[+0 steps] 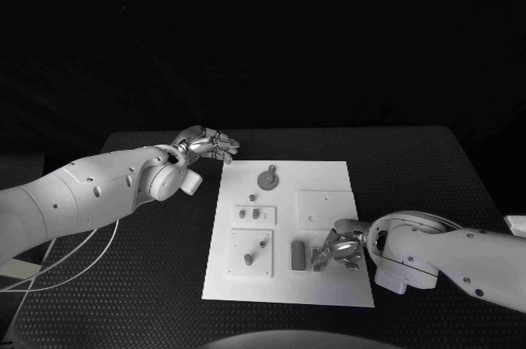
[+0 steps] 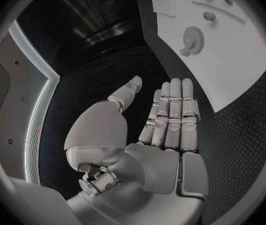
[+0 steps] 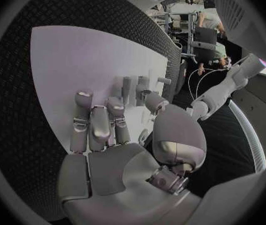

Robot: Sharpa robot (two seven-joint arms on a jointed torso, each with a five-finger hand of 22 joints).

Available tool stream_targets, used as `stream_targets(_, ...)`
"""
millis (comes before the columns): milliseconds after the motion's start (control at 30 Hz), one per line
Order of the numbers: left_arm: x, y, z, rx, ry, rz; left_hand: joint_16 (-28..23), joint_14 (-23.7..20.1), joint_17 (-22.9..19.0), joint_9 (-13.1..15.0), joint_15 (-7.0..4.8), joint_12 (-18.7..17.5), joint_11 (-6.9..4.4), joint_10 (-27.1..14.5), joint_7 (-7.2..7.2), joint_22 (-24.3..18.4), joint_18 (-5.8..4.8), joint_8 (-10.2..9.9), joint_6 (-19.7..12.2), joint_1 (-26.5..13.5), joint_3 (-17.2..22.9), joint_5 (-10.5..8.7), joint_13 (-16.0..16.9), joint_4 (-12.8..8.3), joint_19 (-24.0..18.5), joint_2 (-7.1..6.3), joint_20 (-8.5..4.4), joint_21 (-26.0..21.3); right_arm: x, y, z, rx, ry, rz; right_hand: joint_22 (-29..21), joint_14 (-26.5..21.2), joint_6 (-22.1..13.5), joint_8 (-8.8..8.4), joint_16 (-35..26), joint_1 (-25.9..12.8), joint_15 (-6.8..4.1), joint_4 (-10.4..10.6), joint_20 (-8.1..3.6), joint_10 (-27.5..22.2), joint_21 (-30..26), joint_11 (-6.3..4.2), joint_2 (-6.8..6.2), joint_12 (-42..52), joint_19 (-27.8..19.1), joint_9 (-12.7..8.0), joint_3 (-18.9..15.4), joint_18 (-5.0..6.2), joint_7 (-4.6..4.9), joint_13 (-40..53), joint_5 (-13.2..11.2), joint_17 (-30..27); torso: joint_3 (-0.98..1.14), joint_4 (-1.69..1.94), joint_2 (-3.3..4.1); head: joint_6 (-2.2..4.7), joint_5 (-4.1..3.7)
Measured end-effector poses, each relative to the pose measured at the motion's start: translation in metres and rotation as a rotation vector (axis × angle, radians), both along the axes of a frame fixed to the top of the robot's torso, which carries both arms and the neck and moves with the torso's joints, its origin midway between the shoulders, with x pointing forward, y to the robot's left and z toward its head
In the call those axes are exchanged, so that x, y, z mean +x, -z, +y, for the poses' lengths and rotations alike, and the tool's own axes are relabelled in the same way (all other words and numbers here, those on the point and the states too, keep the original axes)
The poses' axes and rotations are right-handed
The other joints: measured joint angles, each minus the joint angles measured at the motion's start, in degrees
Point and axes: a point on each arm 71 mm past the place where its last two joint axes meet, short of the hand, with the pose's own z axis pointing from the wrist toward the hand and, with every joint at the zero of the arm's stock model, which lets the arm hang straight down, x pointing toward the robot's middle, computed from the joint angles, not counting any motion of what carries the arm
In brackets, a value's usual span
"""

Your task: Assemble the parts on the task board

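The white task board (image 1: pixel 329 183) lies in the middle of the black table. On it are a round gear-like part (image 1: pixel 267 179), small grey parts (image 1: pixel 250 212) in a raised block, and a dark bar (image 1: pixel 298 254). My right hand (image 1: pixel 340 250) is low over the board's near right area, its fingertips (image 3: pixel 84 97) down by several upright grey parts (image 3: pixel 134 86); nothing shows between fingers and thumb. My left hand (image 1: pixel 206 145) hovers over the table off the board's far left corner, its fingers (image 2: pixel 173 107) straight, its palm bare. The gear (image 2: pixel 193 36) lies to the right of it.
A second raised block (image 1: pixel 250 254) with small pieces sits at the board's near left, and a flat square plate (image 1: pixel 325 208) at its right. White cables (image 1: pixel 66 258) loop over the table's left side. Bare black table (image 1: pixel 416 166) surrounds the board.
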Motion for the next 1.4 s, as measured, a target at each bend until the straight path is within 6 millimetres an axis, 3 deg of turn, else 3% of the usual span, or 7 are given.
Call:
stream_targets(367, 0.0001, 0.0000, 0.0001, 0.000, 0.000, 0.000, 0.00, 0.00, 0.05, 0.00, 0.00, 0.00, 0.00, 0.00, 0.00, -0.01, 0.00, 0.00, 0.00, 0.00, 0.00, 0.00, 0.00, 0.00, 0.00, 0.00, 0.00, 0.00, -0.0012, -0.0006, 0.0015, -0.011, -0.051, -0.009, -0.01, -0.30, -0.30, 0.52, 0.00, 4.77, -0.10, -3.29, -0.10, 0.00, 0.00, 0.00, -0.38, 0.06, 0.10, 0.29, -0.15, 0.01, 0.09, 0.13, 0.00, -0.01, 0.04, -0.03, 0.00, -0.18, -0.04)
stream_targets(500, 0.0001, 0.0000, -0.0003, 0.000, 0.000, 0.000, 0.00, 0.00, 0.05, 0.01, 0.00, 0.00, 0.00, 0.00, 0.00, -0.01, 0.00, 0.00, 0.00, 0.00, 0.00, 0.00, 0.00, 0.00, 0.00, 0.00, 0.00, 0.00, -0.0010, -0.0006, 0.0033, -0.020, -0.070, -0.017, -0.01, -0.30, -0.30, 0.56, 0.01, 6.31, -0.09, -3.81, -0.09, 0.00, 0.00, 0.00, 0.33, 0.23, 0.09, 0.49, -0.20, 0.01, 0.09, 0.17, 0.00, 0.01, 0.04, -0.04, 0.00, -0.21, -0.04)
stream_targets(600, 0.0001, 0.0000, -0.0006, 0.000, 0.001, 0.000, 0.00, -0.01, 0.10, 0.01, 0.00, 0.00, 0.00, 0.00, 0.00, -0.01, 0.00, 0.00, 0.00, 0.00, 0.00, 0.00, 0.00, 0.00, 0.00, 0.00, 0.00, 0.00, 0.0002, -0.0004, 0.0043, -0.030, -0.080, -0.029, -0.01, -0.30, -0.30, 0.76, 0.00, 7.53, -0.09, -4.65, -0.09, 0.00, 0.00, 0.00, 1.49, 0.50, 0.09, 0.48, -0.26, 0.01, 0.08, 0.32, 0.00, 0.13, 0.04, -0.03, 0.01, -0.18, -0.08)
stream_targets(833, 0.0001, 0.0001, -0.0006, 0.000, 0.001, 0.000, 0.00, -0.02, 0.10, -0.05, -0.02, 0.00, 0.00, 0.00, 0.00, 0.02, 0.00, 0.00, 0.00, 0.00, 0.00, 0.00, 0.00, 0.00, 0.20, 0.00, 0.20, 0.00, 0.0037, -0.0003, 0.0067, -0.052, -0.095, -0.056, -0.02, -0.30, 0.31, 1.05, 0.00, 9.08, -0.08, -7.24, -0.06, 0.64, 0.01, -0.21, 5.99, 0.94, 0.11, 0.68, -1.73, 0.01, -0.08, 0.47, 0.00, 0.46, 0.01, 0.03, 0.01, -0.09, -0.14)
stream_targets(1267, 0.0001, 0.0000, -0.0004, 0.000, 0.001, 0.000, 0.00, -0.04, 0.15, -0.05, -0.04, 0.00, 0.00, 0.00, 0.00, 0.03, 0.01, 0.22, 0.00, 0.00, 0.00, 0.00, 0.00, 0.00, 0.20, 0.00, 0.20, 0.00, 0.0045, -0.0010, 0.0071, -0.068, -0.108, -0.070, -0.02, 0.12, 0.52, 1.34, 0.00, 9.43, -0.30, -7.74, 0.01, 1.15, 0.01, -0.32, 6.44, 1.28, 0.18, 0.42, -2.23, 0.11, -0.21, 0.74, 0.00, 0.75, -0.08, 0.04, 0.01, -0.11, -0.18)
stream_targets(1400, 0.0000, 0.0000, -0.0003, 0.000, 0.001, 0.000, 0.00, -0.04, 0.20, -0.04, -0.04, 0.00, 0.00, 0.00, 0.00, 0.03, 0.00, 0.22, 0.00, 0.00, 0.00, 0.00, 0.00, 0.00, 0.20, 0.00, 0.20, 0.00, 0.0031, -0.0011, 0.0008, -0.070, -0.100, -0.068, -0.02, 0.12, 0.52, 1.34, 0.00, 8.45, -0.29, -7.41, 0.01, 1.15, 0.01, -0.32, 5.17, 1.28, 0.17, 0.42, -2.56, 0.13, -0.22, 0.64, 0.00, 0.60, -0.08, 0.01, -0.01, 0.15, -0.26)
